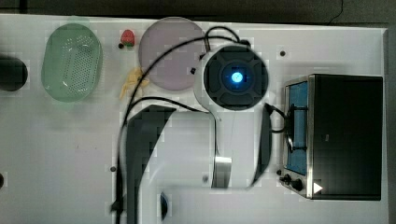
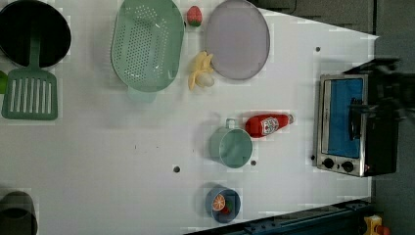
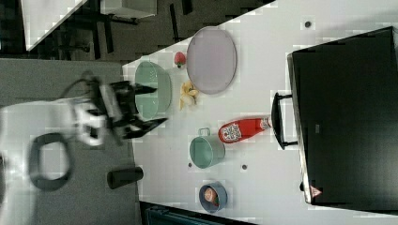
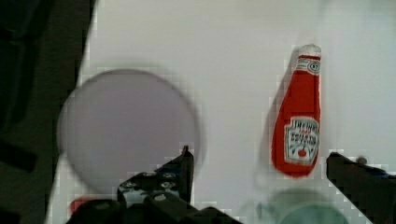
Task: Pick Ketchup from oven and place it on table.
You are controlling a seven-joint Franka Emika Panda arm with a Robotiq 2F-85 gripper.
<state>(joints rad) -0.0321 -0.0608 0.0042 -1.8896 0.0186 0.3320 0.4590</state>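
The Ketchup [image 2: 268,125] lies on its side on the white table [image 2: 122,147], its white cap pointing at the oven [image 2: 350,125]. It also shows as a red bottle [image 3: 241,130] just in front of the oven's handle [image 3: 278,119]. The oven [image 1: 343,135] stands at the table's edge with its blue glass door shut. My gripper [image 4: 260,158] is open, its dark fingers [image 4: 184,163] spread wide with nothing between them. The Ketchup [image 4: 299,126] rests apart from the fingers, on the table below them. The gripper [image 3: 156,105] hangs raised, well away from the bottle.
A green cup [image 2: 232,145] sits right beside the bottle's base. A purple plate [image 2: 237,39], banana [image 2: 201,71], strawberry [image 2: 194,15] and green colander [image 2: 147,44] lie farther off. A blue bowl of fruit [image 2: 223,203], a spatula [image 2: 30,90] and a black pan [image 2: 34,29] are also on the table.
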